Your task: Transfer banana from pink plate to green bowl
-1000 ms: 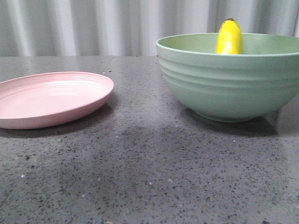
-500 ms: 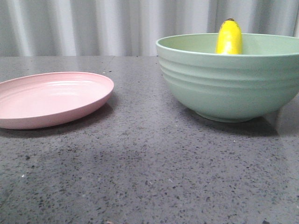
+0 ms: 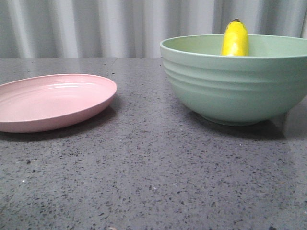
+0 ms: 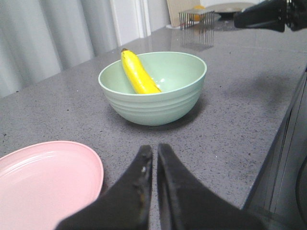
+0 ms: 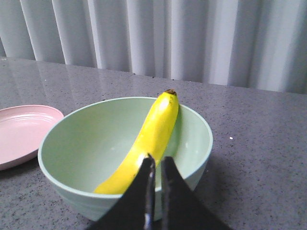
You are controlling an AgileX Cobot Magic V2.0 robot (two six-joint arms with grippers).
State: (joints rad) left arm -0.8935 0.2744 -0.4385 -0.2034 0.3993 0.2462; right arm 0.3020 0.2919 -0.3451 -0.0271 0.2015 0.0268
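Observation:
The yellow banana (image 3: 235,38) lies inside the green bowl (image 3: 235,86), leaning on its far wall with the dark tip above the rim; it also shows in the left wrist view (image 4: 138,74) and right wrist view (image 5: 153,134). The pink plate (image 3: 48,100) sits bare at the left. My left gripper (image 4: 155,149) is shut and holds nothing, above the table between the plate (image 4: 43,187) and the bowl (image 4: 153,96). My right gripper (image 5: 157,160) is shut and holds nothing, hovering over the bowl's (image 5: 72,143) near rim. Neither gripper shows in the front view.
The speckled grey table (image 3: 153,177) reaches back to a pale curtain (image 3: 96,28). In the left wrist view the table's edge (image 4: 283,129) runs along the right, a wire rack (image 4: 196,19) stands far off, and my right arm (image 4: 268,14) shows at the upper right.
A faint shadow on the table in front has faded. Plate, bowl and banana have not moved.

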